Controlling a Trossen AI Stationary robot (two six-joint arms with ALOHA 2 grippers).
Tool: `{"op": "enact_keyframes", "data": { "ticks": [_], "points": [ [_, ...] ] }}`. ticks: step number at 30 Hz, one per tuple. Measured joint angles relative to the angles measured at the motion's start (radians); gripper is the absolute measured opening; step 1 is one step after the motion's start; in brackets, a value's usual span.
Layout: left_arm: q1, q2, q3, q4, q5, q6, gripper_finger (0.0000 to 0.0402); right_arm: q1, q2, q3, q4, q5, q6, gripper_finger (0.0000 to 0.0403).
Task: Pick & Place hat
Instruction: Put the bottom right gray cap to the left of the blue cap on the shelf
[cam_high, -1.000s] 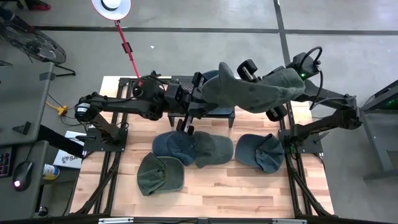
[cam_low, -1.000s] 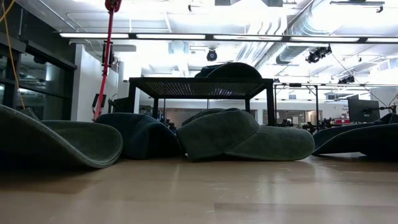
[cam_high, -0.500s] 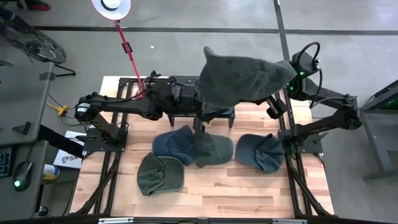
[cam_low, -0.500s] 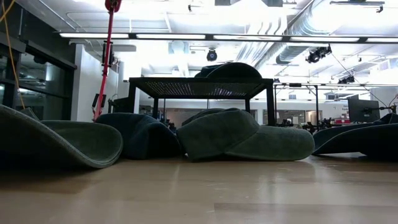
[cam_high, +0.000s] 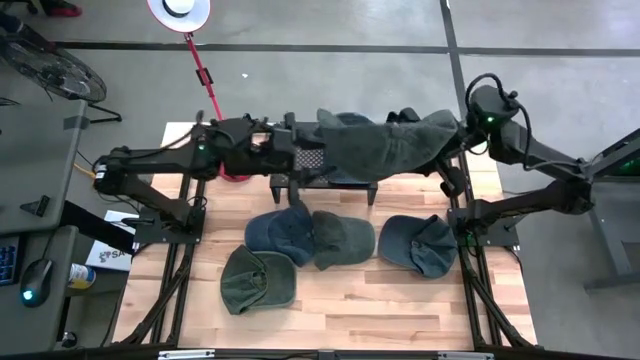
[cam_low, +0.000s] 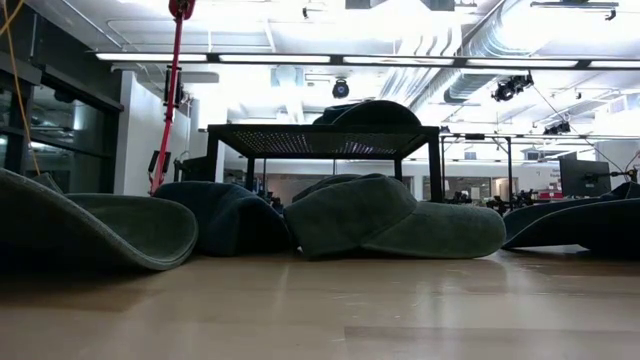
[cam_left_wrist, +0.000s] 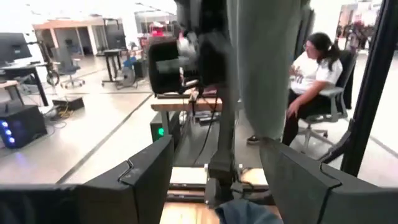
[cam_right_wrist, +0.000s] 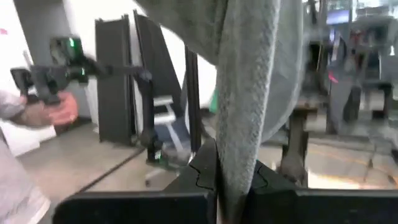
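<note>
4 loose hats on the wooden table (cam_high: 400, 310), plus 1 lifted over it: an olive cap (cam_high: 258, 280) nearest on the left, a blue cap (cam_high: 280, 232) touching a green cap (cam_high: 343, 238) in the middle, a blue-green cap (cam_high: 420, 243) apart on the right. Behind them, at the far edge, a black rack (cam_high: 372, 188) with a dark hat (cam_low: 365, 112) resting on its top, seen best from table height. Above that rack, stretched out left to right, the held green hat (cam_high: 385, 148), off the table entirely. At its right end, the right gripper (cam_high: 447, 140), clamped tight on the hat's cloth; from the right wrist, the grey-green fabric (cam_right_wrist: 249, 93) pinched between the 2 dark fingers (cam_right_wrist: 205, 168) and hanging in a fold. At the hat's left end, the left gripper (cam_high: 300, 160), jaws spread wide and gripping nothing; from the left wrist, both fingers (cam_left_wrist: 146, 180) far apart with the hat (cam_left_wrist: 267, 62) hanging beyond them, not squeezed. Contact between the left fingers and the cloth impossible to judge from above. Both arms reaching in over the far side of the table, 1 from each side. Beyond the table, a seated person (cam_left_wrist: 311, 81) in a white top, and elsewhere in the room a hand (cam_right_wrist: 53, 112) holding some small device.
</note>
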Motion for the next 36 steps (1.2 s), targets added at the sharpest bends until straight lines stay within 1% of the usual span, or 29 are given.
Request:
{"op": "enact_keyframes", "data": {
  "ticks": [1,3,6,9,14,15,19,27,32,36],
  "points": [
    [0.0,-0.015,0.0,-0.03,0.0,0.0,0.0238,0.0,-0.008,-0.002,-0.057,0.018,-0.01,0.0002],
    [-0.001,-0.034,0.001,-0.072,0.002,0.003,0.0238,0.002,-0.012,-0.002,-0.116,0.044,-0.021,0.0002],
    [-0.001,-0.051,0.001,-0.128,0.026,0.019,0.0238,0.004,-0.013,-0.003,-0.236,0.06,-0.029,0.0002],
    [-0.001,-0.057,0.001,-0.145,0.028,0.033,0.0238,0.02,-0.009,-0.002,-0.337,0.103,-0.064,0.0002],
    [-0.001,-0.071,0.001,-0.22,-0.052,0.061,0.0238,0.061,0.005,-0.002,-0.415,0.141,-0.091,0.0002],
    [0.0,-0.072,0.0,-0.235,-0.053,0.061,0.0238,0.069,0.005,-0.002,-0.426,0.154,-0.091,0.0002],
    [0.0,-0.077,0.0,-0.273,-0.001,0.059,0.0238,0.091,0.007,-0.002,-0.486,0.208,-0.094,0.0002],
    [0.0,-0.076,0.0,-0.371,0.096,0.044,0.0238,0.092,0.011,-0.002,-0.61,0.215,-0.093,0.0002],
    [0.0,-0.076,0.0,-0.415,0.204,0.017,0.0238,0.092,0.011,-0.002,-0.689,0.215,-0.092,0.0002],
    [-0.001,-0.076,0.0,-0.416,0.235,0.016,0.0238,0.103,0.018,-0.002,-0.707,0.215,-0.071,0.0002]
  ]
}}
